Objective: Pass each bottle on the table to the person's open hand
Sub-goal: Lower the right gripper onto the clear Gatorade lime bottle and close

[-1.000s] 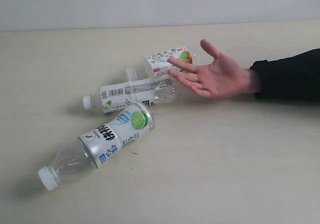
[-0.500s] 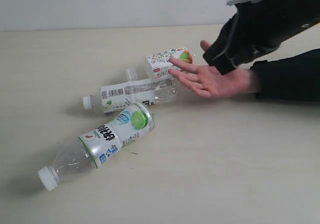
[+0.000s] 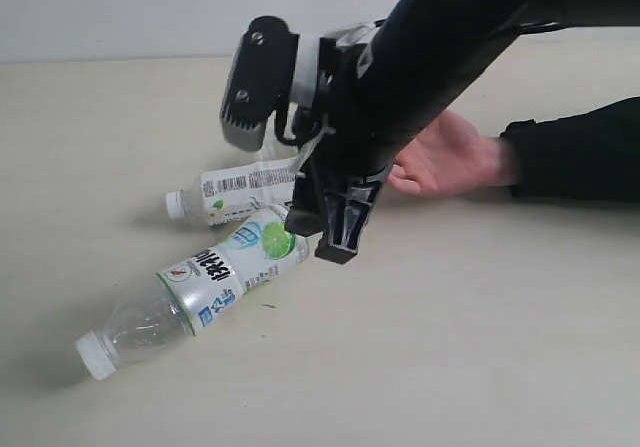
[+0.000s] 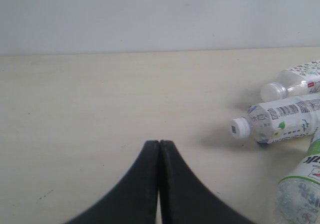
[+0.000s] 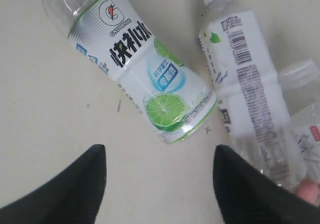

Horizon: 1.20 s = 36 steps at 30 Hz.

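Note:
Three clear bottles lie on the table. The lime-picture bottle is nearest the front, its white cap toward the lower left in the exterior view. Behind it lies the barcode-label bottle. The fruit-label bottle is hidden behind the arm in the exterior view. My right gripper hangs open well above the table by the lime bottle's base, holding nothing. My left gripper is shut and empty, well apart from the bottles. The person's open hand rests palm up behind my right arm. The red-white bottle shows at the right edge of both wrist views.
The person's black sleeve lies along the table at the right. A pale wall closes off the far edge. My right arm crosses above the hand's fingers, and one fingertip shows next to the fruit-label bottle.
My right arm has swung in from the upper right, across the person's hand, down to the lime bottle's base. Bottles and hand have stayed put.

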{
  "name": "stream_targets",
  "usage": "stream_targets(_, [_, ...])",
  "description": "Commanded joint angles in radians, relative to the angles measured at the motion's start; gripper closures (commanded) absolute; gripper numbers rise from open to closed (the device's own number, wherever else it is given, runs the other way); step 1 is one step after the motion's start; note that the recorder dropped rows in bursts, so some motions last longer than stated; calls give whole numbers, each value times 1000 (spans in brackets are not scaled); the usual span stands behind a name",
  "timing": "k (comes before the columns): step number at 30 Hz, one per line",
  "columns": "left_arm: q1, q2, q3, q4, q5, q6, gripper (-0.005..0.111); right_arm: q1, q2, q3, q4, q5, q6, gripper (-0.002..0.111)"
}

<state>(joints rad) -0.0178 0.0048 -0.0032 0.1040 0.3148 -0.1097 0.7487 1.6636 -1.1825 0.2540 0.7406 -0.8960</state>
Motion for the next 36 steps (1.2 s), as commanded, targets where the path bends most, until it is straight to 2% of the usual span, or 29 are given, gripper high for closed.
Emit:
stream_targets(1, [-4, -5, 3, -5, -4, -1, 104, 70, 27, -10, -153, -86, -22, 40])
stream_targets(7, [-4, -5, 3, -5, -4, -1, 104, 137, 89, -10, -254, -138, -40, 39])
stream_targets(12, [-4, -5, 3, -5, -4, -1, 104, 178, 159, -10, -317, -259, -135, 32])
stream_targets(19, [-4, -5, 3, -5, -4, -1, 104, 228, 265, -10, -403, -333, -163, 32])
stream_targets(36, [-4, -5, 3, -5, -4, -1, 104, 235, 361, -10, -422, -401, -155, 33])
